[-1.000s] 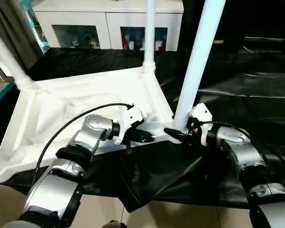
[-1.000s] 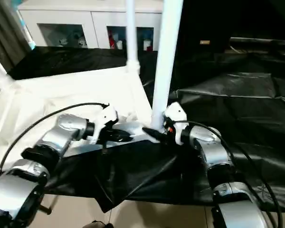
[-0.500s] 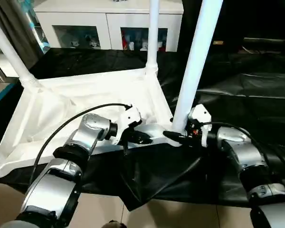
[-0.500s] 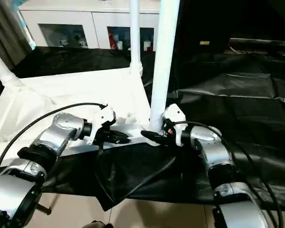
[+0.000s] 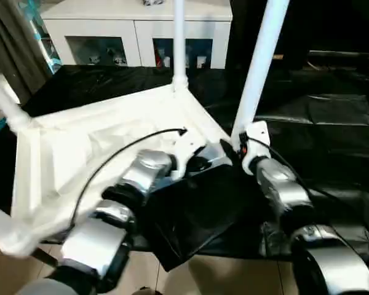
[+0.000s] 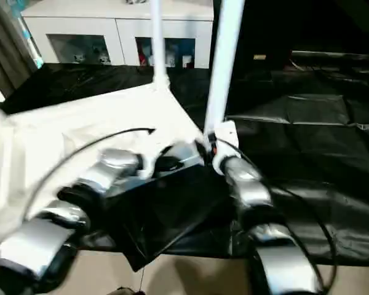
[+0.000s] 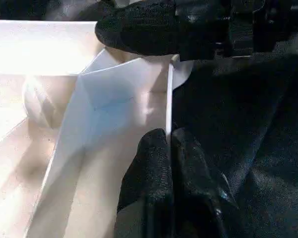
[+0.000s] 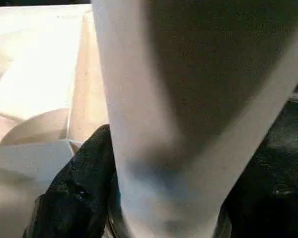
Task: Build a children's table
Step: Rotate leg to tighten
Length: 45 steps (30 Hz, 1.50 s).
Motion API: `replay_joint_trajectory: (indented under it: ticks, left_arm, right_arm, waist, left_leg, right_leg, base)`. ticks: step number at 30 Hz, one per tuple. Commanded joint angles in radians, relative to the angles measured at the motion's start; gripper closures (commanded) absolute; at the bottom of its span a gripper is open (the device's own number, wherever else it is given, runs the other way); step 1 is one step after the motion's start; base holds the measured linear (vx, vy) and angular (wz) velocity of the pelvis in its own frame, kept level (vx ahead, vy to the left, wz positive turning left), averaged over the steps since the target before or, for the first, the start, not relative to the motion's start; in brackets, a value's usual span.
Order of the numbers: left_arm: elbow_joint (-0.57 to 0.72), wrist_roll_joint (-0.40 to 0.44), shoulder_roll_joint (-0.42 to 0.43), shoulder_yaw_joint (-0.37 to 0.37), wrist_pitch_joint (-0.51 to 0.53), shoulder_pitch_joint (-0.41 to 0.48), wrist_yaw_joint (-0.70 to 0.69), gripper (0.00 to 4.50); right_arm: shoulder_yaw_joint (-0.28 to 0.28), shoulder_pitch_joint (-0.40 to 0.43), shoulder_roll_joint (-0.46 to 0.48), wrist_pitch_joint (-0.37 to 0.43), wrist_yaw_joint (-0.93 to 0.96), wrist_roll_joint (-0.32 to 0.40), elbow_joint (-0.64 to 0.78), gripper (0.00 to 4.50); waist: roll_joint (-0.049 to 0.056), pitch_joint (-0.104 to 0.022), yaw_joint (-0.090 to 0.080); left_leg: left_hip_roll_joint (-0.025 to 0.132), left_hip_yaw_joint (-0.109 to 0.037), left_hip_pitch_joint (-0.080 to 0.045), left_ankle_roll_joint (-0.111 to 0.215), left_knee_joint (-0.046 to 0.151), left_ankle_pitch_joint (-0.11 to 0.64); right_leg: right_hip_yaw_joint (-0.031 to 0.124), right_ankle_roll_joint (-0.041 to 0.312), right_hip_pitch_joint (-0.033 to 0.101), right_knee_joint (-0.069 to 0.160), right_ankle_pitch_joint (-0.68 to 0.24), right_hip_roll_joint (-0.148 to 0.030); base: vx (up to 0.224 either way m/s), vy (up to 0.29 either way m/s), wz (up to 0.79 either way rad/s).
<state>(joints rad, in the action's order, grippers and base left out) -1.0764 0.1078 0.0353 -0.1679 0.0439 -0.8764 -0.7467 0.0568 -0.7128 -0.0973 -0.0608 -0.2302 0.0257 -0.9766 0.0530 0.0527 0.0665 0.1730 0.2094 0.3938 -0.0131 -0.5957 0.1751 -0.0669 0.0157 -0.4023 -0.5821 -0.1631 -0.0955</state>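
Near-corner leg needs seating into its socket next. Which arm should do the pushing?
Right, probably. The right pincer already straddles the near leg just above its socket, one finger beside the tube. The left pincer is shut on the tabletop's thin side rim, so it is better left steadying the tabletop.

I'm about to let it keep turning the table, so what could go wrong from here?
1. The left tool is shut on only the thin rim of the children's table; that narrow pinch might slip under load.
2. The right tool straddles the near leg low at its socket; twisting there could loosen the leg.
3. The black sheet is bunched under the near edge and could drag or snag.
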Motion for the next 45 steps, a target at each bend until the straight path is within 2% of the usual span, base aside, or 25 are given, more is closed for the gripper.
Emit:
replay_joint_trajectory:
  ticks: [1, 2, 5, 6, 8, 11, 15, 17, 19, 20, 26, 31, 33, 34, 38, 39, 40, 41, 42, 43, 44, 45]
  left_arm:
    - [-0.005, -0.016, -0.022, 0.014, -0.004, -0.026, 0.042, 4.5]
    - [0.002, -0.017, -0.013, 0.009, -0.01, -0.022, 0.017, 4.5]
    - [0.011, -0.019, 0.01, 0.002, -0.021, -0.013, -0.039, 4.5]
    - [0.013, -0.016, 0.018, -0.002, -0.032, -0.008, -0.059, 4.5]
    - [0.019, -0.014, 0.038, -0.01, -0.05, 0.004, -0.107, 4.5]
    - [0.036, -0.017, 0.076, -0.021, -0.067, 0.024, -0.204, 4.5]
    - [0.062, -0.03, 0.123, -0.032, -0.073, 0.04, -0.327, 4.5]
    - [0.064, -0.03, 0.13, -0.034, -0.074, 0.042, -0.341, 4.5]
    - [0.068, -0.035, 0.149, -0.037, -0.077, 0.047, -0.394, 4.5]
    - [0.077, -0.035, 0.164, -0.046, -0.071, 0.055, -0.44, 4.5]
    - [0.094, -0.042, 0.181, -0.047, -0.06, 0.064, -0.483, 4.5]
    - [0.104, -0.047, 0.187, -0.048, -0.054, 0.069, -0.5, 4.5]
    - [0.106, -0.047, 0.187, -0.047, -0.053, 0.07, -0.501, 4.5]
    - [0.107, -0.045, 0.184, -0.045, -0.054, 0.07, -0.49, 4.5]
    - [0.093, -0.036, 0.168, -0.034, -0.051, 0.06, -0.421, 4.5]
    - [0.083, -0.034, 0.159, -0.026, -0.05, 0.053, -0.384, 4.5]
    - [0.063, -0.03, 0.141, -0.012, -0.048, 0.038, -0.311, 4.5]
    - [0.051, -0.026, 0.13, -0.006, -0.047, 0.03, -0.269, 4.5]
    - [0.044, -0.024, 0.123, -0.003, -0.047, 0.025, -0.243, 4.5]
    - [0.019, -0.018, 0.089, 0.008, -0.043, 0.006, -0.145, 4.5]
    - [0.018, -0.018, 0.088, 0.008, -0.043, 0.005, -0.143, 4.5]
    - [0.006, -0.016, 0.066, 0.016, -0.039, -0.006, -0.085, 4.5]
  right_arm:
    - [-0.042, 0.004, 0.079, 0.004, -0.084, 0.009, -0.026, 1.91]
    - [-0.036, 0.004, 0.075, 0.002, -0.118, 0.024, -0.016, 1.35]
    - [-0.036, 0.007, 0.055, -0.019, -0.171, 0.035, 0.003, 1.11]
    - [-0.038, 0.007, 0.046, -0.029, -0.187, 0.033, 0.006, 0.99]
    - [-0.05, 0.012, 0.019, -0.044, -0.241, 0.031, 0.017, 0.78]
    - [-0.076, 0.04, -0.039, -0.05, -0.387, 0.037, 0.067, 0.78]
    - [-0.089, 0.097, -0.123, -0.035, -0.624, 0.09, 0.168, 0.78]
    - [-0.091, 0.104, -0.137, -0.027, -0.66, 0.098, 0.182, 0.78]
    - [-0.091, 0.121, -0.177, -0.021, -0.746, 0.112, 0.21, 0.94]
    - [-0.094, 0.129, -0.198, -0.014, -0.788, 0.12, 0.224, 1.05]
    - [-0.101, 0.134, -0.224, 0.0, -0.838, 0.128, 0.241, 1.57]
    - [-0.108, 0.141, -0.231, 0.024, -0.872, 0.129, 0.264, 2.02]
    - [-0.112, 0.144, -0.227, 0.029, -0.874, 0.129, 0.268, 2.2]
    - [-0.115, 0.146, -0.224, 0.029, -0.869, 0.128, 0.265, 2.25]
    - [-0.112, 0.148, -0.204, 0.028, -0.796, 0.111, 0.244, 2.51]
    - [-0.107, 0.144, -0.191, 0.024, -0.74, 0.096, 0.227, 2.51]
    - [-0.097, 0.132, -0.161, 0.008, -0.598, 0.058, 0.181, 2.53]
    - [-0.088, 0.126, -0.143, 0.005, -0.529, 0.046, 0.159, 2.56]
    - [-0.083, 0.122, -0.131, 0.005, -0.49, 0.041, 0.146, 2.56]
    - [-0.046, 0.106, -0.078, 0.025, -0.337, 0.047, 0.101, 2.56]
    - [-0.045, 0.106, -0.077, 0.025, -0.334, 0.047, 0.1, 2.57]
    - [-0.024, 0.097, -0.046, 0.04, -0.258, 0.056, 0.081, 2.57]
  waist:
    - [-0.011, -0.07, -0.004]
    - [-0.014, -0.07, -0.005]
    - [-0.013, -0.07, -0.006]
    - [-0.014, -0.069, -0.011]
    - [-0.014, -0.071, -0.011]
    - [-0.014, -0.073, -0.01]
    - [-0.014, -0.076, 0.002]
    - [-0.013, -0.077, 0.004]
    - [-0.014, -0.074, 0.005]
    - [-0.014, -0.074, 0.012]
    - [-0.014, -0.073, 0.024]
    - [-0.015, -0.076, 0.023]
    - [-0.015, -0.076, 0.024]
    - [-0.019, -0.075, 0.024]
    - [-0.015, -0.074, 0.024]
    - [-0.015, -0.072, 0.022]
    - [-0.015, -0.072, 0.023]
    - [-0.015, -0.071, 0.015]
    - [-0.016, -0.07, 0.013]
    - [-0.018, -0.067, 0.008]
    - [-0.016, -0.066, 0.003]
    - [-0.017, -0.066, -0.001]
  left_leg:
    - [0.056, -0.033, -0.03, 0.042, 0.078, 0.264]
    - [0.056, -0.033, -0.029, 0.046, 0.078, 0.264]
    - [0.057, -0.033, -0.025, 0.063, 0.078, 0.258]
    - [0.057, -0.035, -0.02, 0.067, 0.079, 0.248]
    - [0.057, -0.032, -0.023, 0.072, 0.075, 0.237]
    - [0.059, -0.031, -0.018, 0.095, 0.071, 0.197]
    - [0.063, -0.026, -0.022, 0.135, 0.063, 0.162]
    - [0.064, -0.026, -0.023, 0.139, 0.064, 0.164]
    - [0.065, -0.026, -0.025, 0.128, 0.066, 0.179]
    - [0.066, -0.026, -0.029, 0.118, 0.066, 0.19]
    - [0.068, -0.027, -0.03, 0.095, 0.069, 0.198]
    - [0.066, -0.027, -0.027, 0.099, 0.067, 0.175]
    - [0.066, -0.027, -0.027, 0.101, 0.067, 0.172]
    - [0.066, -0.027, -0.027, 0.101, 0.067, 0.171]
    - [0.067, -0.027, -0.029, 0.088, 0.069, 0.186]
    - [0.067, -0.027, -0.028, 0.082, 0.07, 0.195]
    - [0.067, -0.028, -0.03, 0.074, 0.071, 0.202]
    - [0.065, -0.029, -0.031, 0.054, 0.074, 0.22]
    - [0.064, -0.031, -0.032, 0.046, 0.076, 0.233]
    - [0.061, -0.032, -0.033, 0.032, 0.078, 0.262]
    - [0.061, -0.034, -0.037, 0.015, 0.08, 0.281]
    - [0.058, -0.035, -0.035, 0.011, 0.081, 0.287]
  right_leg:
    - [0.036, 0.218, 0.039, 0.071, -0.251, -0.066]
    - [0.036, 0.22, 0.041, 0.07, -0.249, -0.066]
    - [0.035, 0.223, 0.045, 0.067, -0.241, -0.067]
    - [0.034, 0.226, 0.048, 0.065, -0.233, -0.067]
    - [0.034, 0.235, 0.046, 0.064, -0.218, -0.066]
    - [0.032, 0.251, 0.051, 0.055, -0.162, -0.065]
    - [0.033, 0.28, 0.049, 0.046, -0.091, -0.063]
    - [0.032, 0.285, 0.049, 0.046, -0.093, -0.064]
    - [0.032, 0.285, 0.047, 0.049, -0.12, -0.063]
    - [0.034, 0.281, 0.046, 0.051, -0.144, -0.064]
    - [0.036, 0.276, 0.045, 0.052, -0.165, -0.066]
    - [0.035, 0.276, 0.046, 0.048, -0.139, -0.065]
    - [0.035, 0.275, 0.045, 0.049, -0.14, -0.066]
    - [0.034, 0.274, 0.046, 0.049, -0.143, -0.066]
    - [0.035, 0.266, 0.043, 0.053, -0.178, -0.066]
    - [0.036, 0.263, 0.041, 0.055, -0.193, -0.067]
    - [0.035, 0.259, 0.04, 0.056, -0.206, -0.067]
    - [0.036, 0.253, 0.036, 0.059, -0.233, -0.067]
    - [0.036, 0.246, 0.038, 0.063, -0.257, -0.068]
    - [0.036, 0.228, 0.037, 0.07, -0.311, -0.068]
    - [0.037, 0.217, 0.033, 0.074, -0.346, -0.069]
    - [0.037, 0.206, 0.035, 0.076, -0.361, -0.068]
  base:
    - [0.0, 0.0, 0.0]
    - [0.0, 0.0, 0.0]
    - [0.0, 0.0, 0.0]
    - [0.0, 0.0, 0.0]
    - [0.0, 0.0, 0.0]
    - [0.0, 0.0, 0.0]
    - [0.0, 0.0, 0.0]
    - [0.0, 0.0, 0.0]
    - [0.0, 0.0, 0.0]
    - [0.0, 0.0, 0.0]
    - [0.0, 0.0, 0.0]
    - [0.0, 0.0, 0.0]
    - [0.0, 0.0, 0.0]
    - [0.0, 0.0, 0.0]
    - [0.0, 0.0, 0.0]
    - [0.0, 0.0, 0.0]
    - [0.0, 0.0, 0.0]
    - [0.0, 0.0, 0.0]
    - [0.0, 0.0, 0.0]
    - [0.0, 0.0, 0.0]
    - [0.0, 0.0, 0.0]
    - [0.0, 0.0, 0.0]
